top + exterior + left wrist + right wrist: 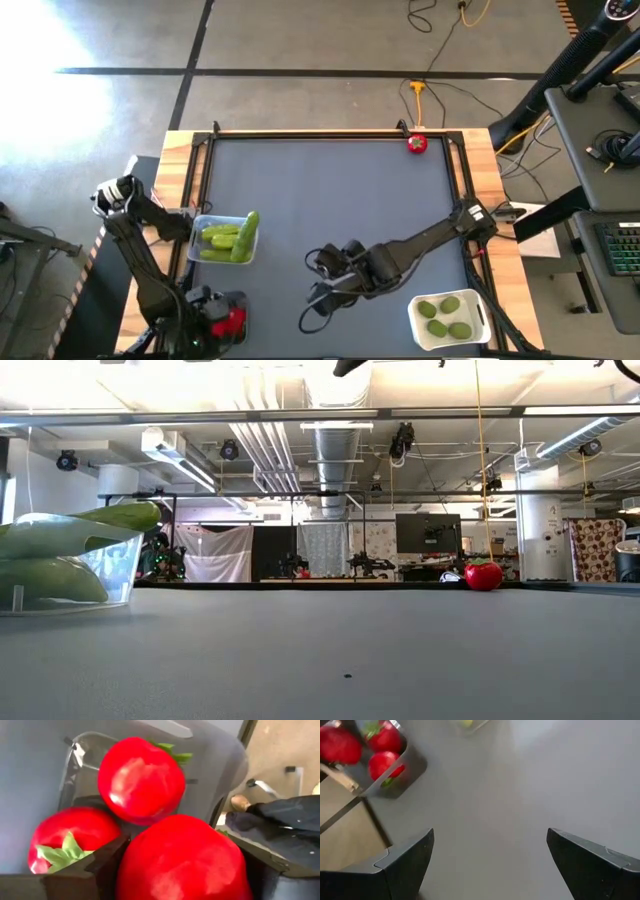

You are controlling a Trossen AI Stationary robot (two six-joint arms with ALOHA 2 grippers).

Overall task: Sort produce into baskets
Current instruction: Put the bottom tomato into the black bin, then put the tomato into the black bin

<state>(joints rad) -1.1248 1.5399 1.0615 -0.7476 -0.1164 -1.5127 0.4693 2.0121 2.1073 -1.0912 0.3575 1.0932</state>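
1. The left gripper [182, 870] was seen over the dark-tinted clear basket [220, 765] at the near left corner of the grey tabletop [330, 200], and a round red tomato [185, 860] was clamped between its dark fingers [100, 865].
2. Two more red tomatoes with green tops [141, 780] were seen lying in that basket just beyond the held one, one of them partly hidden behind a finger.
3. In the high view the dark basket and its red contents [229, 320] were largely covered by the left arm, so its outline could hardly be made out.
4. The right gripper [490, 855] was held above bare tabletop near the middle of the near edge, its fingers spread wide with nothing between them.
5. A lone red tomato with a green top [417, 144] was seen at the far right edge of the tabletop, well apart from both grippers.
6. Elongated light-green cucumbers [232, 238] were piled in the clear plastic basket [198, 225] on the left side, one lying across its rim; in the low view that basket was cut off by the picture's edge.
7. Four small olive-green limes [444, 314] were seen in the opaque white basket [415, 318] at the near right, just beside the right arm.
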